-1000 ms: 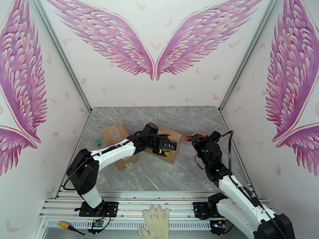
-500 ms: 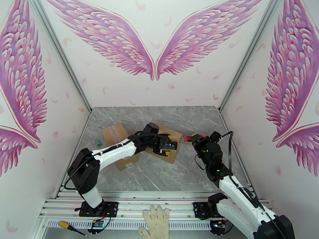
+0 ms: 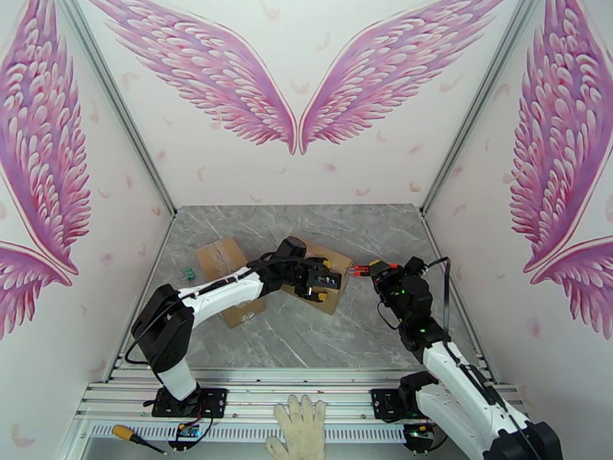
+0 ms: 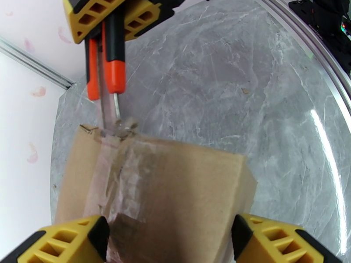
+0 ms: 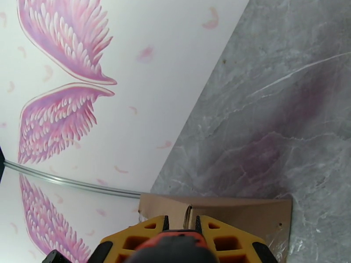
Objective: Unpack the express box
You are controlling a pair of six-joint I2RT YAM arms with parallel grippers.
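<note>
Right now: blade at the tape seam

My right gripper (image 4: 112, 23) is clamped on the orange-and-black box cutter (image 4: 115, 71), and its thin blade tip touches the taped seam at one edge of the express box (image 4: 175, 180). The box sits on the grey marble table (image 4: 245, 93), near its middle. My left gripper (image 4: 169, 239) straddles the opposite end of the box, yellow fingers (image 4: 66, 244) wide on either side; whether they press the cardboard I cannot tell

left arm (image 3: 222, 287) + right arm (image 3: 460, 381): white shells, black joints | fingers (image 4: 66, 244): yellow with cutouts | cable (image 3: 447, 281): black loop | tiny green lights (image 3: 396, 290)
</note>
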